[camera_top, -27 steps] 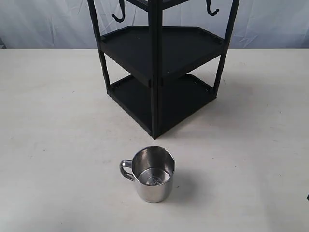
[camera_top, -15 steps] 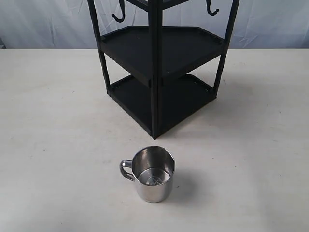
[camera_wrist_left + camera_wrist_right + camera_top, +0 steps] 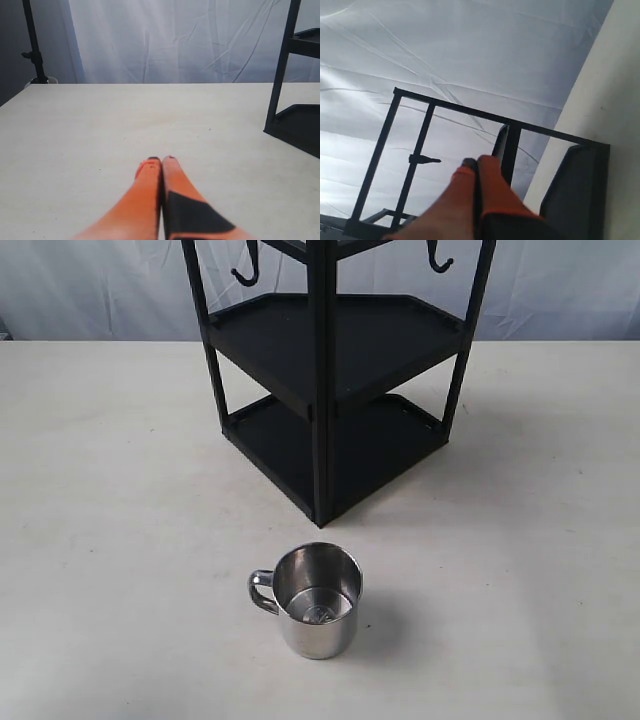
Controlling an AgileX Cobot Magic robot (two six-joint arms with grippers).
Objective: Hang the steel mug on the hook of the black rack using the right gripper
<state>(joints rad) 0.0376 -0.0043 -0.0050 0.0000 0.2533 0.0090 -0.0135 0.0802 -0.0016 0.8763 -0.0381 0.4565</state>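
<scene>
The steel mug (image 3: 318,602) stands upright on the white table near the front, its looped handle (image 3: 262,591) pointing left. The black rack (image 3: 335,360) rises behind it, with two hooks (image 3: 245,275) (image 3: 440,260) under its upper tier. Neither gripper shows in the exterior view. In the left wrist view my left gripper (image 3: 161,161) is shut and empty, well above bare table, with the rack's post (image 3: 280,70) off to one side. My right gripper (image 3: 476,163) is shut and empty, pointing at the rack's thin posts (image 3: 512,150). The mug is out of both wrist views.
The white table (image 3: 110,540) spreads around mug and rack. A pale cloth backdrop (image 3: 90,290) hangs behind. A dark stand (image 3: 34,47) is past the table's far corner in the left wrist view. A small black prong (image 3: 426,160) juts from one rack post.
A small dark shape at the lower right edge of the exterior view one second ago is gone. The mug and rack have not moved.
</scene>
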